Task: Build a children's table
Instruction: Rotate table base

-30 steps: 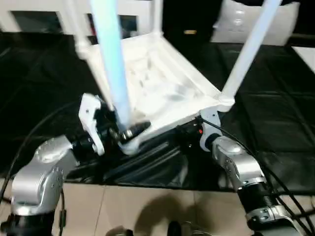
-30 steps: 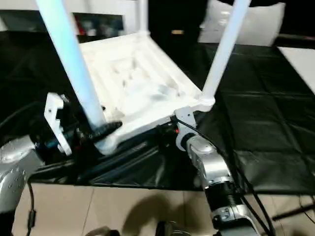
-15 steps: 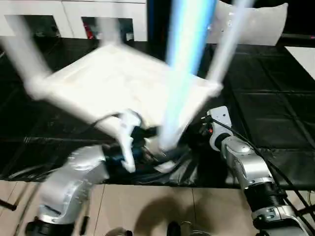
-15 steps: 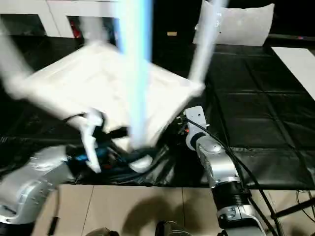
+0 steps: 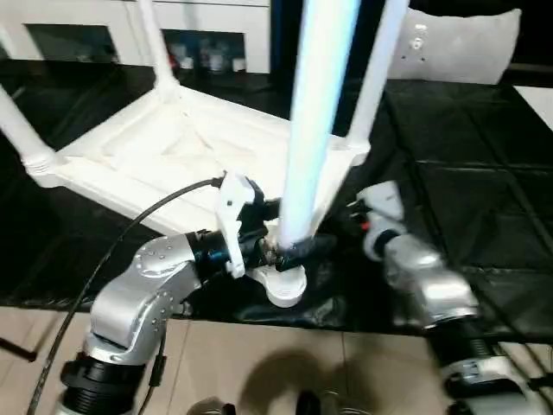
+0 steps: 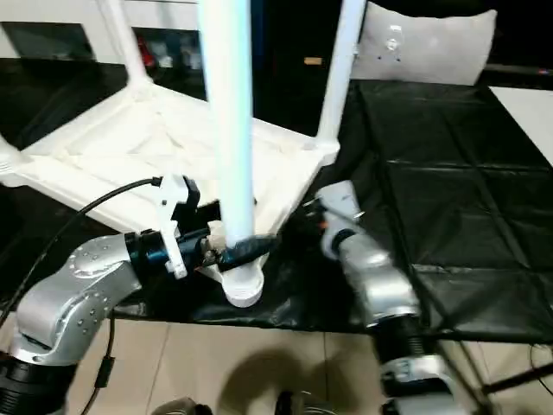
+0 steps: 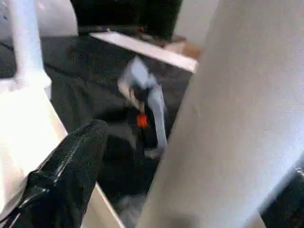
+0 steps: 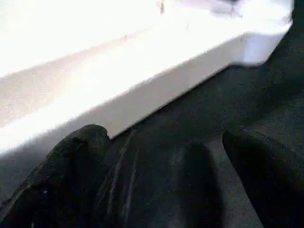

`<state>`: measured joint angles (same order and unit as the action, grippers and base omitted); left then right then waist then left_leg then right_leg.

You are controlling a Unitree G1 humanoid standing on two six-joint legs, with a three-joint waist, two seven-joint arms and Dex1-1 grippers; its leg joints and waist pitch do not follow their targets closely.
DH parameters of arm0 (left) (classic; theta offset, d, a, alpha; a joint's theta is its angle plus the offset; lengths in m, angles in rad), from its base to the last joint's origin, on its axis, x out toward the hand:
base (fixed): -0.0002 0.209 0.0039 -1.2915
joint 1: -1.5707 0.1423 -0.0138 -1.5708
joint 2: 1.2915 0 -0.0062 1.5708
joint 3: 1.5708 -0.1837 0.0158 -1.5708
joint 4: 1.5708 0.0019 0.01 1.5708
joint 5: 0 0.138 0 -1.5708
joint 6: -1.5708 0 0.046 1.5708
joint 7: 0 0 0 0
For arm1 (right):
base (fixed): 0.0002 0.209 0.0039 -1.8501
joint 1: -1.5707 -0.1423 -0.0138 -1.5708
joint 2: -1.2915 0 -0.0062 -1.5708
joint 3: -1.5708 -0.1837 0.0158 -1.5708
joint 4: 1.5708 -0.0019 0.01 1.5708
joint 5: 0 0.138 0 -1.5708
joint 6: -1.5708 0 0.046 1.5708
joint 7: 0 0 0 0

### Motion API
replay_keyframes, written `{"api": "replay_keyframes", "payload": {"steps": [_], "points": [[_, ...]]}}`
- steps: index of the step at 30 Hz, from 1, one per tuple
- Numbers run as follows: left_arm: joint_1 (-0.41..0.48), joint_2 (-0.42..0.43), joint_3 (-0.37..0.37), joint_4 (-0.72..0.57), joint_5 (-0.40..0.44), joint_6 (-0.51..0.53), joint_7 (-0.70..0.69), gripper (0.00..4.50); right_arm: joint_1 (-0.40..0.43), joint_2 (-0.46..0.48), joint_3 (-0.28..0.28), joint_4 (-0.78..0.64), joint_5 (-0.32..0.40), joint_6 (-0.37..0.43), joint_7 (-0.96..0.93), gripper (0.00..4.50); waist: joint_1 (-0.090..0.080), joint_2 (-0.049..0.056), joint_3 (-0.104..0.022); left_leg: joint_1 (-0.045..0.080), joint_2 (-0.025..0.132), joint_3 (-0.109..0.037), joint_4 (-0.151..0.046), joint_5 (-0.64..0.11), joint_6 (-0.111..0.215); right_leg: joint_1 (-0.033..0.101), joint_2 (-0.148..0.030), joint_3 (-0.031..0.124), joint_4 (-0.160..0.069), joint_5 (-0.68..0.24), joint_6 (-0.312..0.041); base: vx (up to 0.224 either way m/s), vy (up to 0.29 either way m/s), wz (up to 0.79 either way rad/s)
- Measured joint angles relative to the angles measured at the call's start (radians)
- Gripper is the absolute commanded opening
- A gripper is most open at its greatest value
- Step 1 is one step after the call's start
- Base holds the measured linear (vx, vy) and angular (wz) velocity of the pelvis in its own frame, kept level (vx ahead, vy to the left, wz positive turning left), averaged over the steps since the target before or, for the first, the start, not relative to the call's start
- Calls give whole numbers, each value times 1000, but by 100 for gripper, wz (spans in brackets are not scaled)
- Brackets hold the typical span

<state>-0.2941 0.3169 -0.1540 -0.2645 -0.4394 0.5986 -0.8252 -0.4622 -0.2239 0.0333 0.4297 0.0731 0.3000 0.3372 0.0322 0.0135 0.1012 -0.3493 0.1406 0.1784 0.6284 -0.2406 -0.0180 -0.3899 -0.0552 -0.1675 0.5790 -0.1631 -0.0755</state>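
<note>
The white children's table [image 5: 173,147] lies upside down on the black mat [image 5: 484,173], ribbed underside up, all four legs standing in their corner sockets. Its nearest corner socket [image 5: 285,285] lies just short of the mat's front edge. My left gripper [image 5: 289,251] is open around the near leg [image 5: 315,130] just above that socket; the left wrist view shows the leg [image 7: 228,118] between open black fingers [image 7: 71,166]. My right gripper [image 8: 175,142] is open just short of the table's side edge [image 8: 142,95], with only mat between its fingers.
A white cabinet with glass doors [image 5: 216,26] stands behind the mat. At the back right lies a white cushion-like pack [image 5: 458,47], and a flat white board [image 5: 540,91] sits at the right edge. Beige floor [image 5: 259,363] begins at the mat's front edge.
The table has swung round and slid left, its near corner now close to the mat's front edge. My left gripper moved right with the leg. My right gripper has come off the table edge.
</note>
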Motion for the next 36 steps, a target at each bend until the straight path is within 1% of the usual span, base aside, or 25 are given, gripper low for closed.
{"api": "replay_keyframes", "payload": {"steps": [1,3,5,7,8,9,10,11,12,13,14,15,16,17,18,20,22,24,26,29,30,31,36], "points": [[-1,35,-1,11,-1,-8,-35,446,12,-22,-2,-33,10,0,33,450,5,4,-3,0,0,0,0,0,0,0,0,0,0,0,0,0,0,0],[0,86,8,36,0,-17,-71,446,33,-51,-9,-72,21,-1,72,450,10,8,-6,1,0,0,0,0,0,0,0,0,0,0,1,0,0,0],[-4,112,14,57,2,-32,-108,446,49,-74,-16,-90,30,-1,110,450,16,8,-7,1,0,0,0,1,2,0,0,0,0,0,1,0,0,0],[-16,167,-1,100,16,-66,-167,446,90,-114,-6,-150,54,0,187,450,22,9,-7,1,0,0,1,2,2,1,0,0,0,0,1,0,0,0],[-18,201,-2,122,27,-79,-193,430,106,-137,4,-177,63,0,222,450,26,9,-8,1,0,0,0,2,3,1,0,0,0,0,1,0,0,0],[-25,233,-7,151,43,-99,-224,420,122,-162,8,-201,76,1,261,450,27,9,-8,1,0,0,0,2,3,1,0,0,0,0,2,0,0,0],[-43,276,-24,200,74,-138,-269,420,152,-209,20,-246,93,1,325,450,29,9,-8,1,0,0,0,2,3,1,0,0,-1,1,2,0,0,0],[-54,301,-30,235,100,-167,-293,412,168,-233,23,-272,98,1,362,450,30,8,-8,1,0,0,0,2,3,2,0,0,-1,1,3,0,0,0],[-91,319,-63,294,141,-218,-320,409,195,-275,34,-309,110,0,413,450,36,8,-8,1,0,0,0,2,4,2,0,-1,-1,1,4,0,0,0],[-119,339,-85,347,185,-270,-340,409,211,-304,50,-346,121,0,466,450,37,7,-9,1,0,0,1,3,4,2,0,-1,-2,2,6,0,0,0],[-133,344,-99,375,209,-301,-352,391,221,-312,56,-370,129,1,495,450,38,7,-10,1,0,0,1,3,4,3,0,-1,-3,3,6,0,0,0],[-167,340,-131,418,240,-346,-367,391,240,-331,62,-403,143,4,531,450,41,7,-10,1,0,0,1,3,5,3,-1,-1,-3,3,6,0,0,0],[-197,339,-158,455,268,-386,-379,380,248,-345,80,-437,161,8,570,450,46,7,-10,1,0,0,1,3,5,3,-1,-1,-4,4,8,0,0,0],[-213,335,-174,480,285,-410,-390,371,255,-349,84,-462,174,15,592,450,47,6,-12,1,0,0,1,2,5,3,-1,-1,-4,4,8,0,0,0],[-222,333,-184,495,298,-428,-398,371,261,-352,88,-480,185,20,609,450,46,4,-14,1,0,0,1,2,5,3,-1,-1,-4,4,8,0,0,0],[-241,328,-207,536,325,-465,-414,353,268,-364,94,-508,205,33,637,450,47,2,-15,1,0,0,1,2,5,3,-1,-1,-4,4,8,0,0,0],[-263,314,-227,589,350,-505,-426,333,277,-380,92,-531,218,48,658,450,52,-1,-17,1,0,0,1,3,4,3,-1,-1,-4,4,8,0,0,0],[-303,288,-251,658,372,-552,-440,328,294,-397,95,-563,246,70,689,450,58,-2,-18,1,0,-1,1,3,4,4,-1,-2,-4,4,8,0,0,0],[-325,272,-266,710,393,-599,-455,302,304,-405,99,-590,271,88,713,450,60,-2,-19,1,0,-1,1,3,4,5,-1,-4,-6,4,9,0,0,0],[-385,230,-292,844,426,-695,-476,291,317,-426,102,-626,292,116,742,450,62,-3,-19,1,0,-4,1,3,5,6,-2,-7,-11,6,12,0,0,0],[-396,220,-295,868,434,-714,-478,291,318,-427,103,-630,294,123,745,450,62,-3,-20,1,0,-4,1,2,5,6,-2,-7,-12,7,13,0,0,0],[-407,211,-298,892,438,-733,-480,263,319,-428,103,-634,299,129,748,450,62,-3,-21,0,0,-4,1,2,6,6,-2,-8,-14,7,13,0,0,0],[-437,185,-304,973,460,-785,-487,246,336,-441,102,-657,314,149,751,450,61,-1,-23,-1,0,-4,1,0,9,6,-2,-8,-18,7,15,0,0,0]]}}
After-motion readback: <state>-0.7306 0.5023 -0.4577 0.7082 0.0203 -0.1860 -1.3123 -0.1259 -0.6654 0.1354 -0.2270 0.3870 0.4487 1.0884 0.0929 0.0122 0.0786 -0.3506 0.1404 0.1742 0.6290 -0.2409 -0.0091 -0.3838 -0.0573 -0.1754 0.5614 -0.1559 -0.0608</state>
